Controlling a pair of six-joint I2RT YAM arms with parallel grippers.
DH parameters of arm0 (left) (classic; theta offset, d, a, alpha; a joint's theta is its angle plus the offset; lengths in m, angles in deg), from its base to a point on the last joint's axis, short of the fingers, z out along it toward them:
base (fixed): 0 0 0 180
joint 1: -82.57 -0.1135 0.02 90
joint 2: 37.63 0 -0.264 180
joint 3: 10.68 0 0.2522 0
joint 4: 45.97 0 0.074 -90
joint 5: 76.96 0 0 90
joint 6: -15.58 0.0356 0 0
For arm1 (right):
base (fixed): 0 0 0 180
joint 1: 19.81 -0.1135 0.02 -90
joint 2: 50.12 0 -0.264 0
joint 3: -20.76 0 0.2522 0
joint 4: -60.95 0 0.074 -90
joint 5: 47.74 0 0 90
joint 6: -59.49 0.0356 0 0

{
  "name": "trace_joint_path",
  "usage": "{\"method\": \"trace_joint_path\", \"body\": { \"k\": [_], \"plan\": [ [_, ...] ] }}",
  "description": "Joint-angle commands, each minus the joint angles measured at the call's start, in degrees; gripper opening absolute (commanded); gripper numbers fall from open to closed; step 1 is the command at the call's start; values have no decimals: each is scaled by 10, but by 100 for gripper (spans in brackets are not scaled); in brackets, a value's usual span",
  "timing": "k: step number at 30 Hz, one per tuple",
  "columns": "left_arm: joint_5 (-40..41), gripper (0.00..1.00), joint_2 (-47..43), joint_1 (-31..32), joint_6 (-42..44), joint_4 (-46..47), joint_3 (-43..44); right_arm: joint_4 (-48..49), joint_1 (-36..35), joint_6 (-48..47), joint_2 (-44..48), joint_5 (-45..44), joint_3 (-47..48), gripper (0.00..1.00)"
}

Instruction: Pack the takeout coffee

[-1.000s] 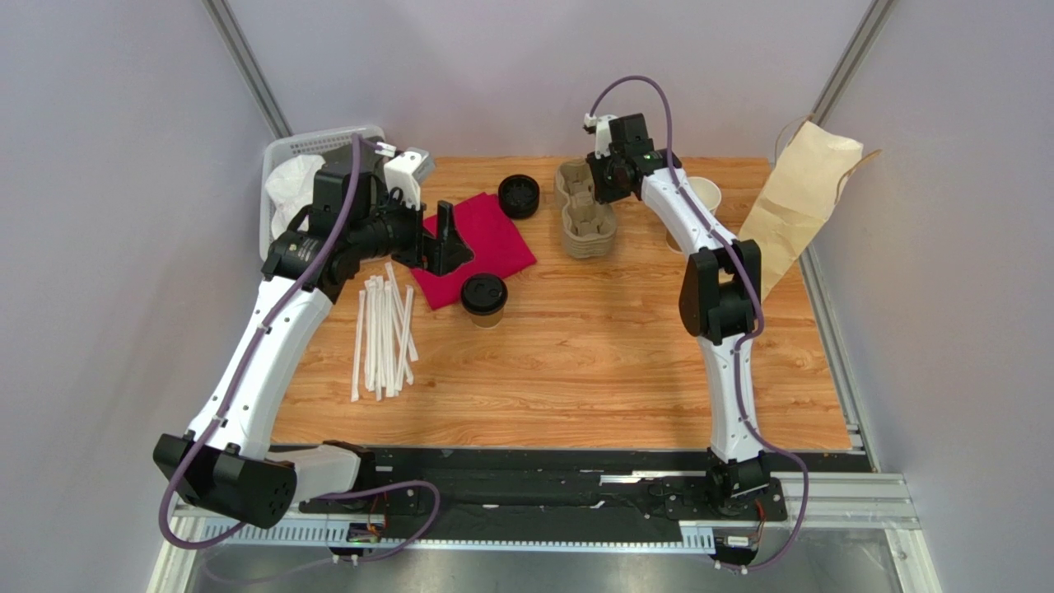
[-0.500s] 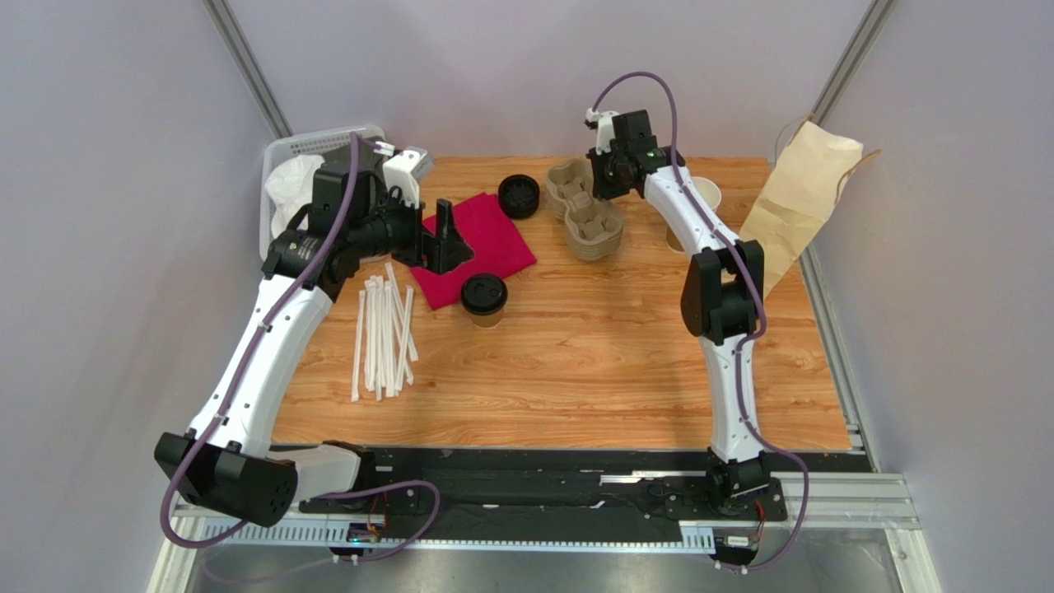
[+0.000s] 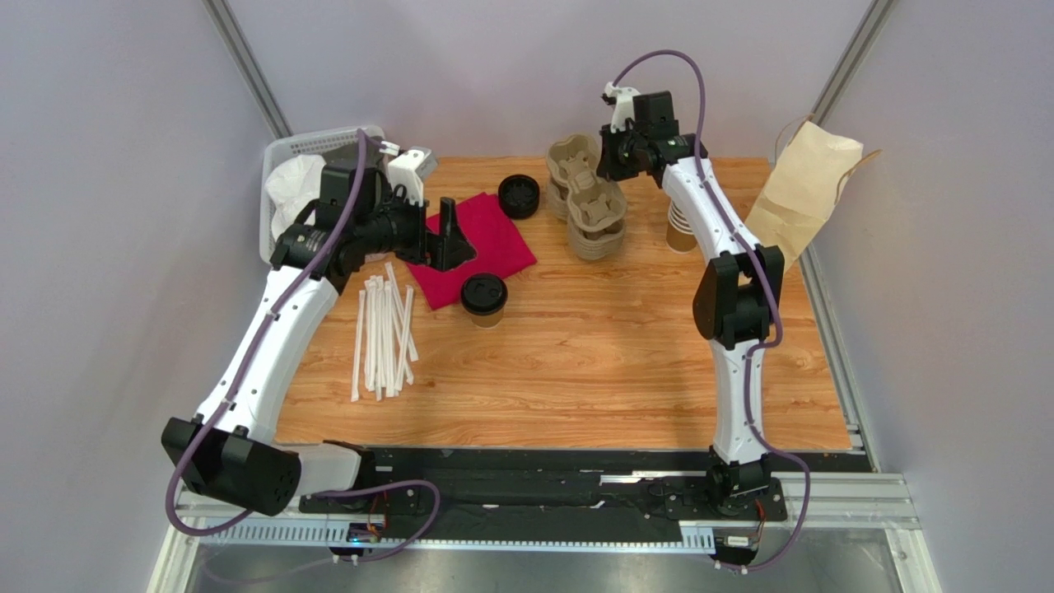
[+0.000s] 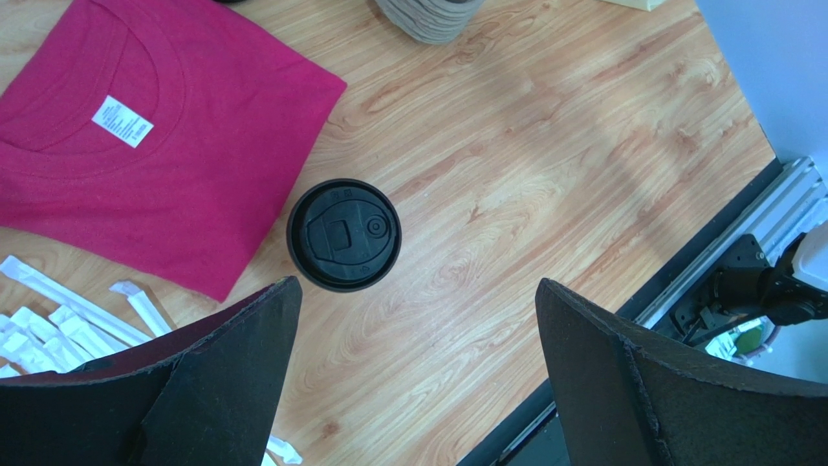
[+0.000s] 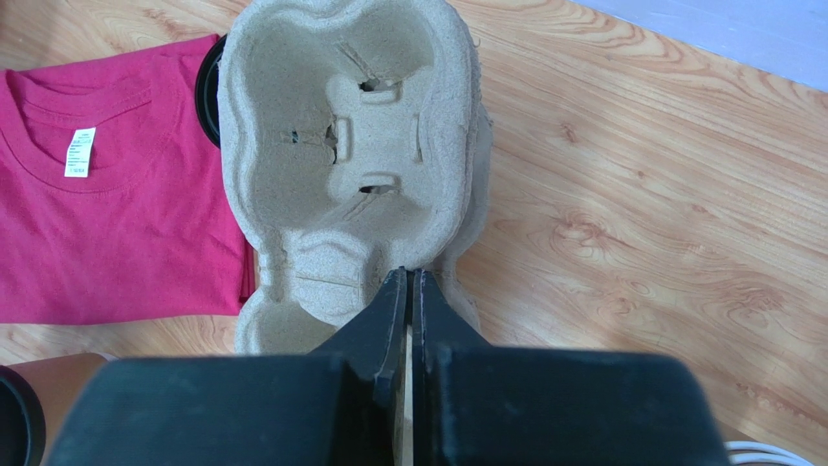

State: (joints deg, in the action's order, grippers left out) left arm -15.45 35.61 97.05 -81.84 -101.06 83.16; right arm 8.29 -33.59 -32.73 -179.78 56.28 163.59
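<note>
The takeout coffee (image 3: 484, 297), a brown paper cup with a black lid, stands on the wooden table just off the corner of a red shirt (image 3: 474, 247). In the left wrist view its lid (image 4: 343, 234) sits just ahead of my left gripper (image 4: 416, 291), which is open and empty above it. In the top view the left gripper (image 3: 448, 245) hovers over the shirt. My right gripper (image 5: 408, 279) is shut on the rim of a pulp cup carrier (image 5: 350, 146). It holds the carrier (image 3: 577, 164) tilted up above a stack of carriers (image 3: 595, 232).
A loose black lid (image 3: 518, 195) lies behind the shirt. Wrapped straws (image 3: 384, 328) lie at the left. A white basket (image 3: 282, 161) stands at the back left. A stack of paper cups (image 3: 681, 229) and a tan paper bag (image 3: 802, 198) stand at the right.
My right gripper has risen and pulled back, lifting one pulp carrier off the stack and tilting it up. The left arm has barely moved.
</note>
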Motion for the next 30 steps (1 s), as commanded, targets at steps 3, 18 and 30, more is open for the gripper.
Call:
{"method": "trace_joint_path", "body": {
  "k": [3, 18, 30],
  "plan": [
    [-21, 99, 13, -4, -15, 22, 13, 22, 18, 36, 29, 35, 24, 0],
    [-118, 86, 131, -3, -155, 217, 57, 41, 60, 136, 80, 215, -4, 0],
    [-86, 69, 190, 4, -311, 368, 90, 130, 69, 266, 170, 350, -157, 0]
  ]
}}
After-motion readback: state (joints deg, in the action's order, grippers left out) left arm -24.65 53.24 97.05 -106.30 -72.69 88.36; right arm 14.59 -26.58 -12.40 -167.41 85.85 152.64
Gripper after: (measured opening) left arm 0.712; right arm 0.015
